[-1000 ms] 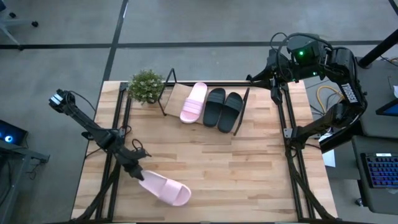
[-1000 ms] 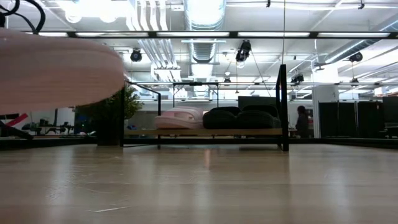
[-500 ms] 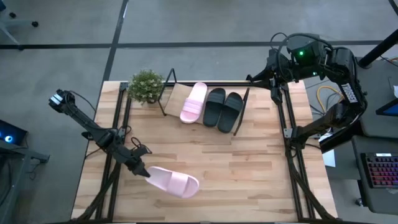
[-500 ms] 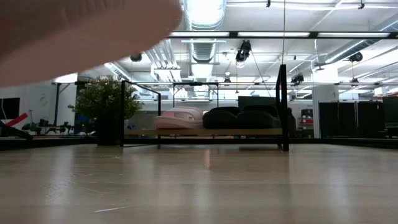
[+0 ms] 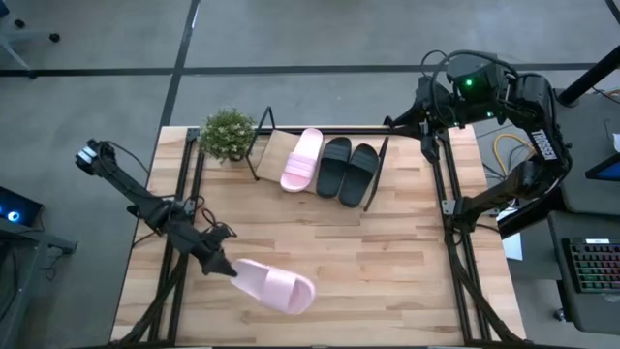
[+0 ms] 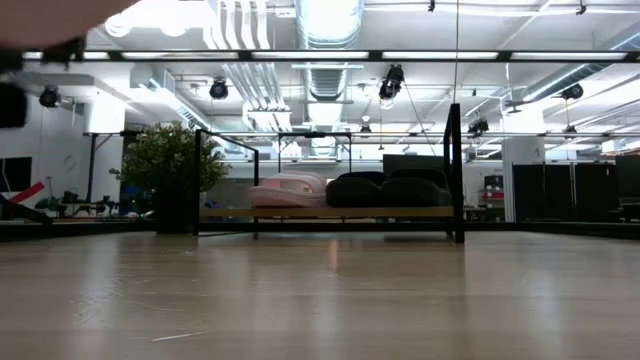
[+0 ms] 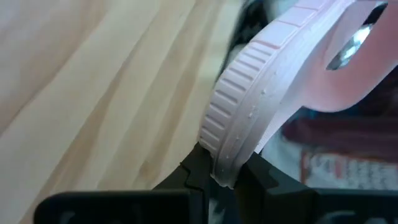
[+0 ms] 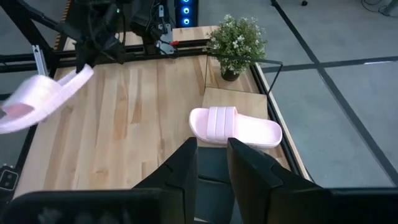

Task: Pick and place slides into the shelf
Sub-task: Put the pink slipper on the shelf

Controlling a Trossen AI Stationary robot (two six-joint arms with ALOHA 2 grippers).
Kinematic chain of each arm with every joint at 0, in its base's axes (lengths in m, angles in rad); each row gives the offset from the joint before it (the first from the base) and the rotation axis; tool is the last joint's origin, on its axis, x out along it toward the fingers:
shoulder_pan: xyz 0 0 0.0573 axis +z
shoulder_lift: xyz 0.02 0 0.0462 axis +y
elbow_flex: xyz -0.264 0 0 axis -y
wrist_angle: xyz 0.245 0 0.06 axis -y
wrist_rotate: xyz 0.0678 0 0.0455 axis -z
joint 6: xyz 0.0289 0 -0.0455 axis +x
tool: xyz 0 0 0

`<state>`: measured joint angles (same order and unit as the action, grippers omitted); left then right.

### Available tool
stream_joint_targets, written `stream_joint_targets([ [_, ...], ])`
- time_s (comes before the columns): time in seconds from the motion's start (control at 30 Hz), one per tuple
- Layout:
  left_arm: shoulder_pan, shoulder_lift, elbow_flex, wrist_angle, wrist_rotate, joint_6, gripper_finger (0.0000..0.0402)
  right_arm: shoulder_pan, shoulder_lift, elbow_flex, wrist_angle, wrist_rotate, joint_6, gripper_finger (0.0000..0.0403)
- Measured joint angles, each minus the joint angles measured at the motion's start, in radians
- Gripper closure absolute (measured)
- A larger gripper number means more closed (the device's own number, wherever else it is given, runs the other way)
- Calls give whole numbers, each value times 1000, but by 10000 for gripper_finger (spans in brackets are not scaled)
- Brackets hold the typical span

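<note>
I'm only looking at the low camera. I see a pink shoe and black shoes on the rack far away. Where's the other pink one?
Observer: The left gripper is shut on the second pink slide, pinching its heel edge.
Operator: Is it lying on the table?
Observer: No. From the right wrist camera the slide hangs in the air, above the tabletop.
Operator: Is there room left on the rack?
Observer: Yes. Seen from above, the shelf has a bare board between the plant and the pink slide already there.
Operator: What's the other arm doing?
Observer: The right gripper waits over the shelf's black slides.
</note>
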<state>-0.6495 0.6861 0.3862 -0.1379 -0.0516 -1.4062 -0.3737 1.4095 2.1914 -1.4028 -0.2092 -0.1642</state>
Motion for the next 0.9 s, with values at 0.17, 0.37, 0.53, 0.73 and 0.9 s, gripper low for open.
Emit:
stream_joint_targets([
  [0.17, 42, 1, 91, 22, -100, 131, 379, 0, 2, 0, 7, 0, 0, 323],
  [0.37, 106, 36, 215, 54, -164, 323, 379, 0, 2, 0, 34, 0, 4, 323],
  [0.53, 186, 125, 331, 43, -166, 485, 379, 0, 2, 0, 36, 0, 8, 323],
  [0.73, 295, 257, 480, -47, -62, 616, 379, 0, 2, 0, 37, -1, 27, 323],
  [0.9, 378, 358, 605, -151, 35, 711, 379, 0, 2, 0, 36, -4, 43, 323],
])
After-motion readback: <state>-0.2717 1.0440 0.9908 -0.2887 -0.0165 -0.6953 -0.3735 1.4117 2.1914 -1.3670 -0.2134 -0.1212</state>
